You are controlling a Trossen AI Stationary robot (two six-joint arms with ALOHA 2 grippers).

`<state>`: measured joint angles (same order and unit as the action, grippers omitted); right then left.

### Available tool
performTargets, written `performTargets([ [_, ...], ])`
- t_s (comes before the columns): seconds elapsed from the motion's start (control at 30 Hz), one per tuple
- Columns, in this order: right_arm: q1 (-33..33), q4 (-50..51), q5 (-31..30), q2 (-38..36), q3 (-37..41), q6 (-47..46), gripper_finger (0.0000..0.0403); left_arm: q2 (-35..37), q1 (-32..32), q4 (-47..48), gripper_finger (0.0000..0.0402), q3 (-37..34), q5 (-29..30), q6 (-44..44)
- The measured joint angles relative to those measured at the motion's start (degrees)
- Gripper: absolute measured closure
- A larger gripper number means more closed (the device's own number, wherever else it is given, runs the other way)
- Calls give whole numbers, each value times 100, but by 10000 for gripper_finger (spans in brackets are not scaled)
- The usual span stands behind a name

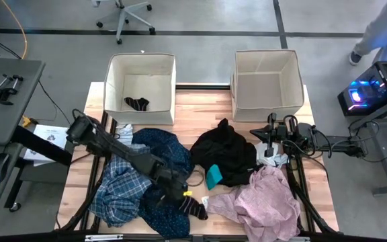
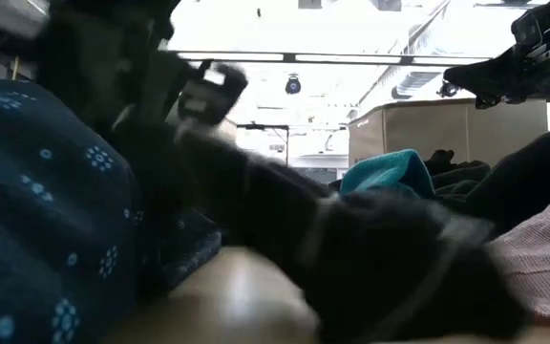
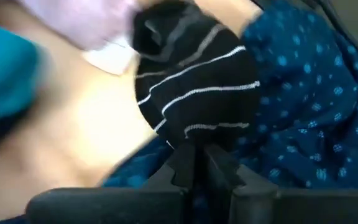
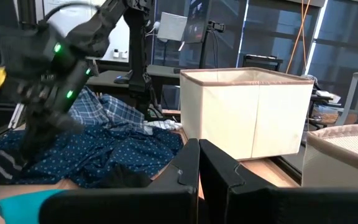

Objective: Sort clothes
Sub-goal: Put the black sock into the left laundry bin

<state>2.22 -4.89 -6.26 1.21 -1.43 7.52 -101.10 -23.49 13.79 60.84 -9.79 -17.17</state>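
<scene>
Two beige fabric boxes stand at the far edge of the wooden worktop (image 1: 318, 195). The left box (image 1: 140, 87) holds one small dark sock (image 1: 137, 103) lying on its floor toward the near wall; the right box (image 1: 265, 84) shows only its pale lining inside. In front of them the clothes lie in a loose row: the blue-white plaid shirt (image 1: 116, 191) at the near left, the dark navy patterned shirt (image 1: 158, 144) beside and partly over it, the black garment (image 1: 224, 153) in the middle with a teal sock (image 1: 213, 177) at its near edge, and the pale pink garment (image 1: 264, 202) at the near right. A small white piece of cloth (image 1: 273, 160) lies just beyond the pink garment, under the right arm. The left gripper (image 1: 180, 190) is low over the near middle of the worktop, on the navy shirt, and its fingers are closed together on a black sock with thin white stripes (image 3: 197, 93); the left wrist view shows the sock bunched right at the fingertips, with the navy shirt on one side and bare wood on the other. In the high view this striped sock hangs at the right edge of the navy shirt. The right gripper (image 1: 272, 138) hangs above the far right of the worktop, just in front of the right box, its fingers closed together with nothing between them.
</scene>
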Motion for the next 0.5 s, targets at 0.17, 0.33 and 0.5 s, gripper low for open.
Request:
performTargets([
  [0.17,1,1,0,1,0,0,402,1290,313,761,398,115,1587,-241],
  [0.33,2,0,2,0,0,-2,402,2724,670,1492,400,373,3996,-310],
  [0.5,2,2,2,0,0,0,402,3727,1423,2682,401,825,6028,-247],
])
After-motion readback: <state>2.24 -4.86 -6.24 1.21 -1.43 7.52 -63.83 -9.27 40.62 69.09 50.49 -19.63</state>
